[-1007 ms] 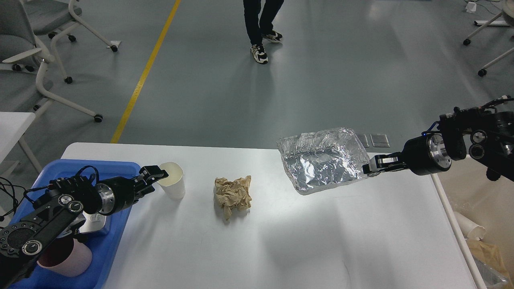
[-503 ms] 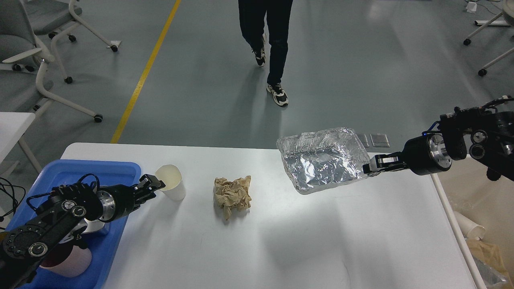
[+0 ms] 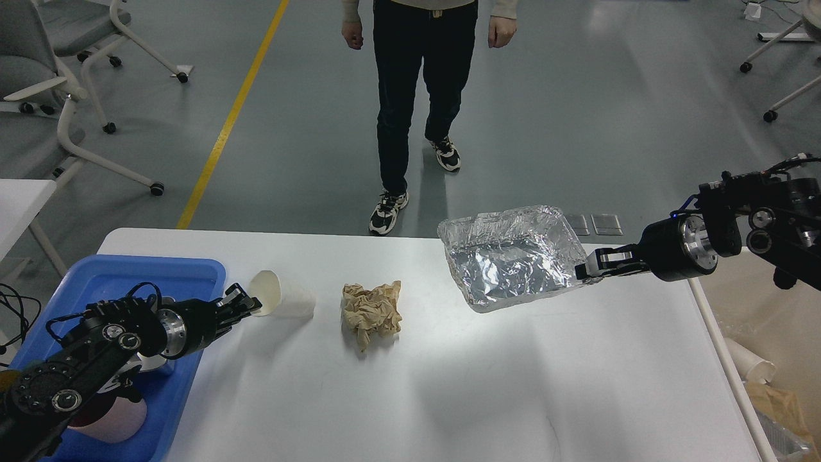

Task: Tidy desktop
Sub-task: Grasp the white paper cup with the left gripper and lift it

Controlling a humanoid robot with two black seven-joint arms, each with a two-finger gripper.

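Observation:
The white desktop (image 3: 449, 385) fills the lower view. A white paper cup (image 3: 282, 298) lies tipped on its side at the left, mouth toward my left gripper (image 3: 242, 303), whose fingers are closed on the cup's rim. A crumpled brown paper ball (image 3: 372, 311) lies at the middle. My right gripper (image 3: 587, 268) is shut on the right edge of a crinkled foil tray (image 3: 510, 263) and holds it tilted well above the far right of the desktop.
A blue plastic tray (image 3: 128, 273) sits at the left edge, under my left arm, with a pink cup (image 3: 112, 420) in it. A beige bin (image 3: 763, 333) with trash stands right of the table. A person (image 3: 417, 96) stands close to the far edge. Office chairs (image 3: 58, 83) stand at the back left.
My left gripper drew back down-left and the paper cup tipped from upright onto its side toward it. The foil tray shifted slightly left. The person walked up to the table.

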